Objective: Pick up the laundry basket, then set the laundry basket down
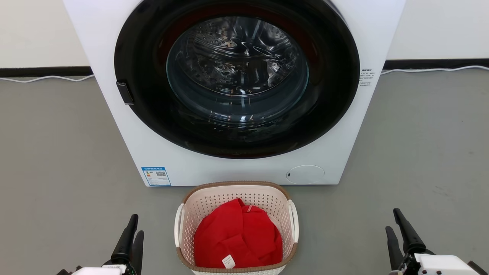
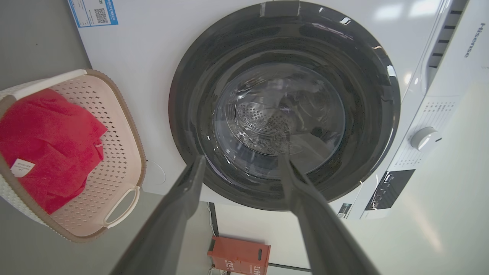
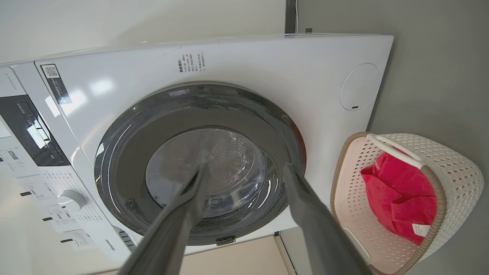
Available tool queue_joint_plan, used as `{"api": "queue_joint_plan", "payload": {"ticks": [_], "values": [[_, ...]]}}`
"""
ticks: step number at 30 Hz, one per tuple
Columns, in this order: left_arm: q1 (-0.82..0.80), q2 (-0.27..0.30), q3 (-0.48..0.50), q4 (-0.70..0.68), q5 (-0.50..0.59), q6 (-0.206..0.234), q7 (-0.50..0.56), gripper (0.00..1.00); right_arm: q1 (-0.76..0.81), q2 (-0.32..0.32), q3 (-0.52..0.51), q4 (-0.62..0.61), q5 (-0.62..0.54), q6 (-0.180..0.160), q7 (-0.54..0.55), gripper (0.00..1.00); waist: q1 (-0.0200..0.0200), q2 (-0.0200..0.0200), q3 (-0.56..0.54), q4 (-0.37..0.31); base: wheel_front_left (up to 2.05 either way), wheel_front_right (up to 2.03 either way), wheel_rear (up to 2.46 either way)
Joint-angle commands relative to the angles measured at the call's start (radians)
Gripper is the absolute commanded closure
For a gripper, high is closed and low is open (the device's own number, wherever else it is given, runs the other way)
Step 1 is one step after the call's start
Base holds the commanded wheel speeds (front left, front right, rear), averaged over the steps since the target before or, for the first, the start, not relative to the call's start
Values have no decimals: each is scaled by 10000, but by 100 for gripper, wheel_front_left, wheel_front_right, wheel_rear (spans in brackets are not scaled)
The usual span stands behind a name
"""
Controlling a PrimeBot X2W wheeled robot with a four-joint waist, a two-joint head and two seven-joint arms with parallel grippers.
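Note:
The laundry basket [image 1: 214, 202], cream-white and perforated with a brown rim and white side handles, stands on the grey floor just in front of the washing machine. A red garment [image 1: 237, 236] lies inside it. My left gripper [image 1: 134, 225] is open at the lower left, well to the left of the basket. My right gripper [image 1: 393, 219] is open at the lower right, well clear of it. The left wrist view has the basket [image 2: 118, 152] at its left edge and the left gripper [image 2: 241, 160] open. In the right wrist view the basket [image 3: 454, 168] sits at the right, the right gripper [image 3: 246, 168] open.
The big white washing machine [image 1: 160, 152] with its dark round glass door [image 1: 237, 76] shut stands directly behind the basket. A white cable [image 1: 46, 78] runs along the wall's black skirting. Bare grey floor lies on both sides. An orange-red box [image 2: 238, 256] shows in the left wrist view.

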Motion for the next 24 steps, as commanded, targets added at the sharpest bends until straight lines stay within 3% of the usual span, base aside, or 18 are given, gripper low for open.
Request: {"api": "queue_joint_plan", "payload": {"ticks": [1, 11, 24], "values": [[-290, 42, -28, -338, 137, -4, -91, 0, -341, -67, 121, -280, -43, 12, -127, 0, 20, 0, -9, 3, 0, 0, 0], [-211, 58, -108, -633, 827, 25, -384, 0, -361, -74, 376, -440, -734, 19, -421, 0, -2, 0, 25, 19, 0, 0, 0], [-151, 79, -253, -1263, 2716, 344, -766, 0, -357, -84, 831, -883, -2792, 27, -802, 0, -2, 0, 56, 62, 0, 0, 0]]}}
